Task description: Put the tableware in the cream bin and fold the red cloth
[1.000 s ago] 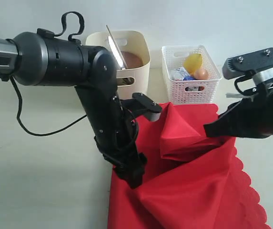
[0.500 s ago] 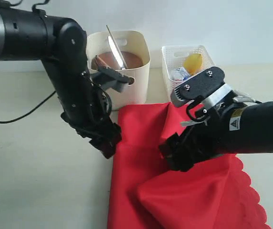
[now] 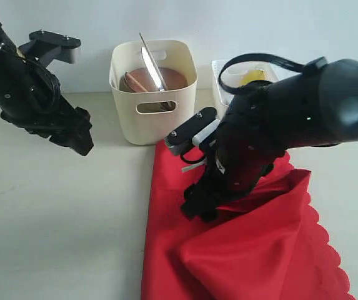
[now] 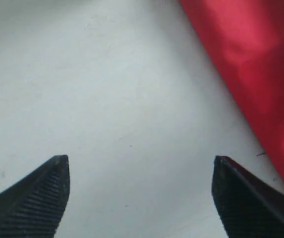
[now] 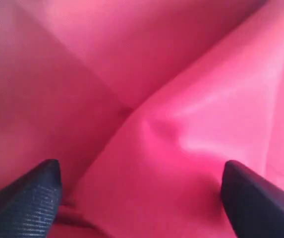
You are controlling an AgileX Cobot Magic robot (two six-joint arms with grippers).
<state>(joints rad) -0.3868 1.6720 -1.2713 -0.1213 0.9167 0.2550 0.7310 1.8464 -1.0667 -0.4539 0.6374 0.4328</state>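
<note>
Fold released: both grippers stand empty by the half-folded red cloth (image 3: pixel 247 256).
Left gripper (image 3: pixel 79 134) has backed off the cloth's left edge and hangs spread over bare worktop (image 3: pixel 54 237); behind, the cream bin (image 3: pixel 129 122) already holds the plate (image 3: pixel 169 78) and knife (image 3: pixel 152 62). Right gripper (image 3: pixel 197 209) has let the lifted corner go and dropped low over the cloth, which lies doubled but rumpled before the bin, so the fold likely needs another pass. Its wrist view shows what the exterior view hides behind the arm: jaws wide apart, nothing between them, a crease just below.
</note>
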